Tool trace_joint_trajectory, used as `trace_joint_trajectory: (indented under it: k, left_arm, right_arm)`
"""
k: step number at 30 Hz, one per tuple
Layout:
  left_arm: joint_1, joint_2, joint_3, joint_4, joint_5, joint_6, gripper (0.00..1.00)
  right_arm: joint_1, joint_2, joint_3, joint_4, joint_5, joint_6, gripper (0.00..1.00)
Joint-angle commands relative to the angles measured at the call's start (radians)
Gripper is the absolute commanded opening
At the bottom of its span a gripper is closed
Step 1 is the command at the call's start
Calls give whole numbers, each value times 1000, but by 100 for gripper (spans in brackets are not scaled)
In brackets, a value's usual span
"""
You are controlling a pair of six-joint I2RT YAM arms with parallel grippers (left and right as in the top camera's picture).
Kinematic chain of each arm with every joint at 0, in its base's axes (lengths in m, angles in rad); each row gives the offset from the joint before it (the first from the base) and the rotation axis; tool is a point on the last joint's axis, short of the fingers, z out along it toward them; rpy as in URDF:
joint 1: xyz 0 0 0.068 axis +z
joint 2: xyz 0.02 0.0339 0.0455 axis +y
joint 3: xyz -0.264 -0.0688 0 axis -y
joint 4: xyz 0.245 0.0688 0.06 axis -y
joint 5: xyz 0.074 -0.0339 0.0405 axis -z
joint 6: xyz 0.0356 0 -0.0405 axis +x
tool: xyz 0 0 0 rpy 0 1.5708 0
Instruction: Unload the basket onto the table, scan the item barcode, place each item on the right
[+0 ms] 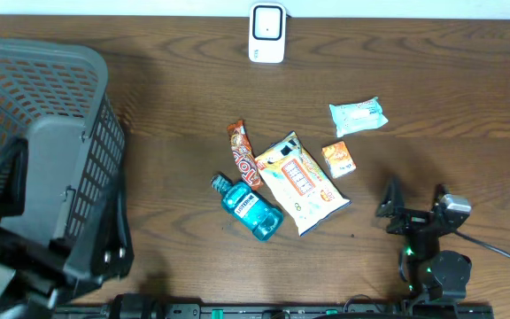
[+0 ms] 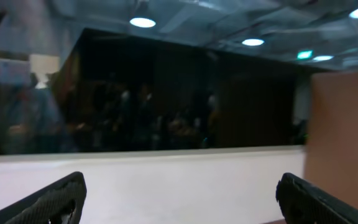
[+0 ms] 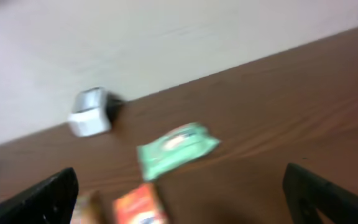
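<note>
Right end effector hanging wide open, empty, near orange packet, left end effector gaping empty, grey basket crowding the left of the surface, scanner standing at far edge.

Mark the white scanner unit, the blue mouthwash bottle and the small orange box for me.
White scanner unit (image 1: 266, 34), overhead view, middle of its front face.
Blue mouthwash bottle (image 1: 252, 210), overhead view, middle of its body.
Small orange box (image 1: 338, 159), overhead view, centre of its top face.
</note>
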Motion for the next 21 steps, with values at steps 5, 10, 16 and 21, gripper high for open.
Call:
trace_joint_trajectory:
  k: [5,10,16,21]
  left_arm:
    - [-2,-2,21,-1,59,-229,98]
    - [-2,-24,15,-24,59,-234,98]
    - [-2,-23,15,-30,58,-279,98]
    - [-2,-80,-9,-37,54,-159,98]
  right_arm:
    - [-3,-3,-1,16,-328,492,99]
    - [-3,-3,-1,18,-405,491,99]
    - [-3,-3,-1,18,-442,476,99]
    - [-3,-3,-1,19,-455,476,99]
